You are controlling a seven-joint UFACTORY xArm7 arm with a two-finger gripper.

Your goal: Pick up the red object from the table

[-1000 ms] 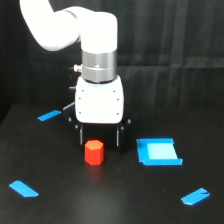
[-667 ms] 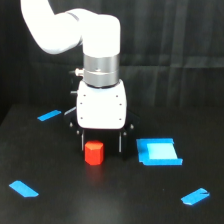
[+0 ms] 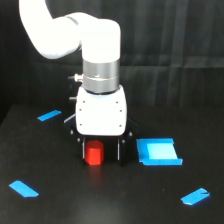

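Note:
The red object (image 3: 93, 153) is a small red-orange hexagonal block standing on the black table (image 3: 110, 200) near the middle of the exterior view. My gripper (image 3: 100, 150) hangs straight down over it from the white arm. Its two dark fingers (image 3: 81, 149) straddle the block, one on each side. A gap shows between the block and the finger on the exterior view's right, so the jaws stand open around it. The white gripper body is just above the block's top.
A blue square patch (image 3: 158, 152) lies just to the exterior view's right of the gripper. Blue tape strips lie at the back left (image 3: 49, 115), front left (image 3: 23, 188) and front right (image 3: 195, 196).
The gripper has come forward and down, so its fingers now flank the red block and its body is just above the block's top. The block has not moved.

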